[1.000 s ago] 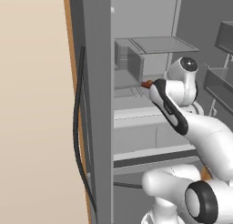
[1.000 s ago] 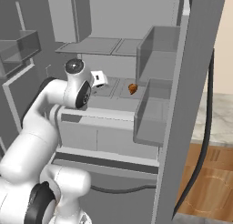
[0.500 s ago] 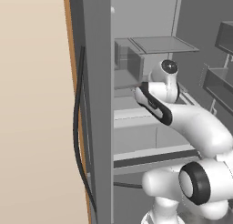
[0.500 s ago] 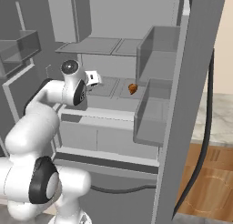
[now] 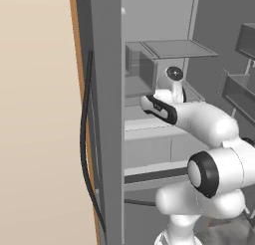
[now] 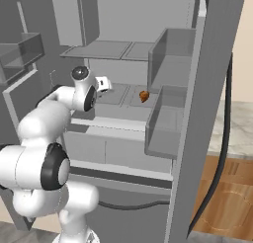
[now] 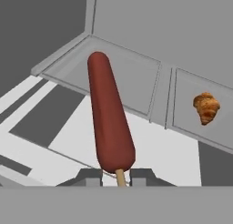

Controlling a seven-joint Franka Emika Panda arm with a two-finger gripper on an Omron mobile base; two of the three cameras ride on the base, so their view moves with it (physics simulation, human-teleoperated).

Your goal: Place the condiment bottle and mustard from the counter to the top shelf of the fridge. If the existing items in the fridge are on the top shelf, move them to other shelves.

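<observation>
My gripper (image 7: 117, 176) is shut on the thin stick of a red-brown sausage (image 7: 109, 123), which points up and away from the fingertips. The hand (image 6: 103, 84) is inside the open fridge, over the middle shelf (image 6: 118, 95) and below the top shelf (image 6: 99, 50). A small brown croissant (image 7: 206, 108) lies on the middle shelf's right pane (image 6: 144, 96), apart from the sausage. The white arm (image 5: 199, 119) reaches in from the front. The condiment bottle and mustard are out of view.
A grey side bin (image 6: 168, 133) juts out on the fridge's right, close to the croissant. Door bins (image 5: 241, 89) hang beside the arm. The fridge's side wall (image 5: 107, 114) and a black door handle stand on the left. Drawers (image 6: 113, 148) sit below the middle shelf.
The forearm and hand have swung left in the left base view while the elbow came forward. The grip on the sausage's stick is unchanged. The croissant has stayed put.
</observation>
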